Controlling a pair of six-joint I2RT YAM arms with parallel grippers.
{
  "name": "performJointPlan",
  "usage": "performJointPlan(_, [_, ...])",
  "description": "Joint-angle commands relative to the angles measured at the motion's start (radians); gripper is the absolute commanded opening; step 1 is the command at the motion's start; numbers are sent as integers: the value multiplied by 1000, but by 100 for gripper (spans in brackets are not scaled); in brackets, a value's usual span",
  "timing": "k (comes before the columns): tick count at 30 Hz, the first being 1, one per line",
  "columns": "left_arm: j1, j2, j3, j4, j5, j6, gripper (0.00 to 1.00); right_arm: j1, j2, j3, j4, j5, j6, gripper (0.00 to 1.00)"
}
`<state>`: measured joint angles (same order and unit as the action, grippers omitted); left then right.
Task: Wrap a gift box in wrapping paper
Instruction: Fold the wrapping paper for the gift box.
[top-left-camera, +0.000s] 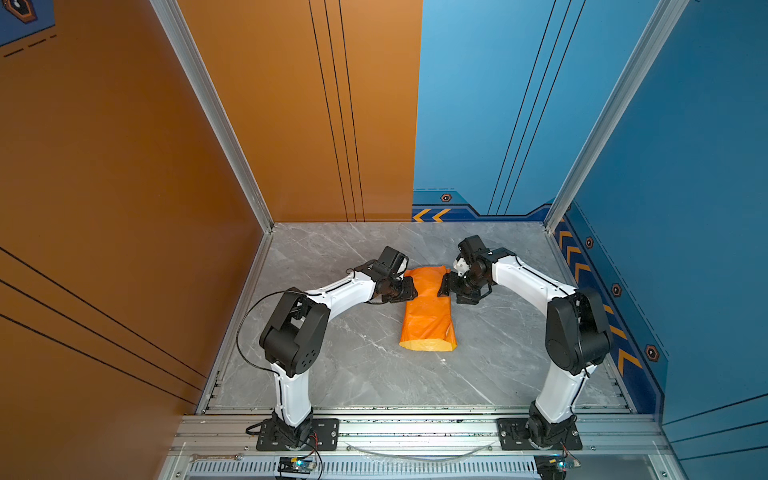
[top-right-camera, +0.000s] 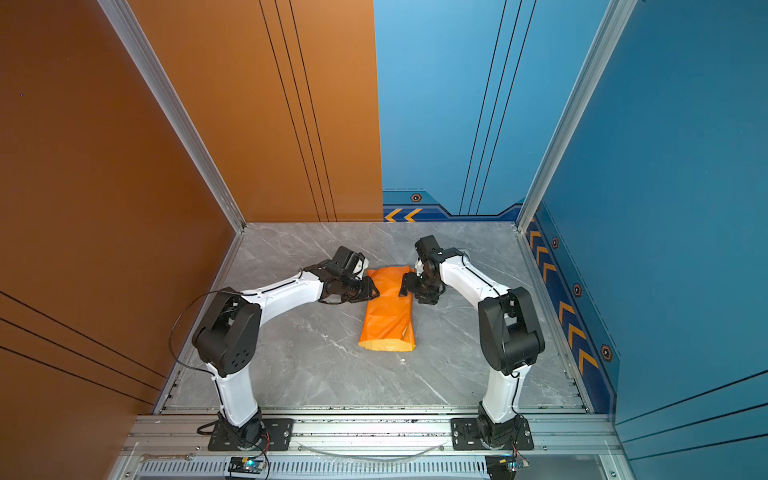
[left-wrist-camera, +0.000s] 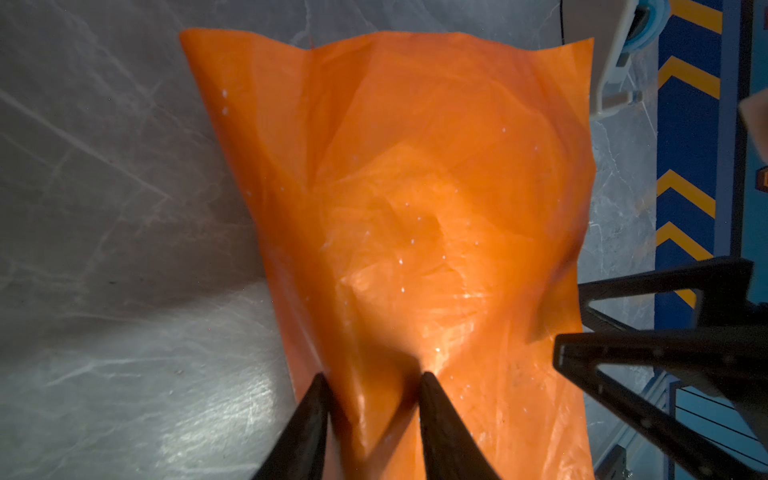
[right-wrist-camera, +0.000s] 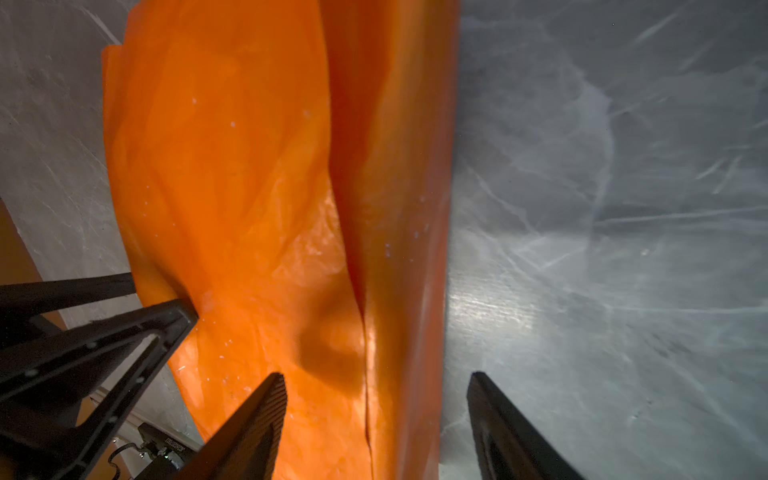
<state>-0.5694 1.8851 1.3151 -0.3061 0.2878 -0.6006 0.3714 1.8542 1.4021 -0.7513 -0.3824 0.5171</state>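
Orange wrapping paper (top-left-camera: 428, 316) bundle lying mid-table as the one obstacle, left gripper (top-left-camera: 414, 290) and right gripper (top-left-camera: 441, 288) crowding its far end from left and right, slim gap between them, bare table (top-left-camera: 353, 374) open near, left and right, far strip too.

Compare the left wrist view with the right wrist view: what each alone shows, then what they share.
Left wrist only: the wrapping paper's whole far edge, the chevron-striped blue wall, the left tool straddling a paper fold. Right wrist only: the paper's lengthwise overlap seam, the right tool open wide. Both: orange paper on the grey table, with the other arm's tool alongside.
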Motion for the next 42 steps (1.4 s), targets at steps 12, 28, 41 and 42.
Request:
performJointPlan(12, [-30, 40, 21, -103, -92, 81, 37, -5, 89, 99, -25, -76, -26, 76])
performJointPlan(28, [-3, -20, 40, -48, -17, 6, 58, -7, 75, 59, -63, 31, -30, 42])
performJointPlan(41, [-14, 37, -45, -18, -40, 4, 37, -18, 8, 69, -63, 32, -31, 72])
performJointPlan(42, [-13, 39, -48, -18, -43, 5, 37, -24, -7, 59, -63, 26, -32, 72])
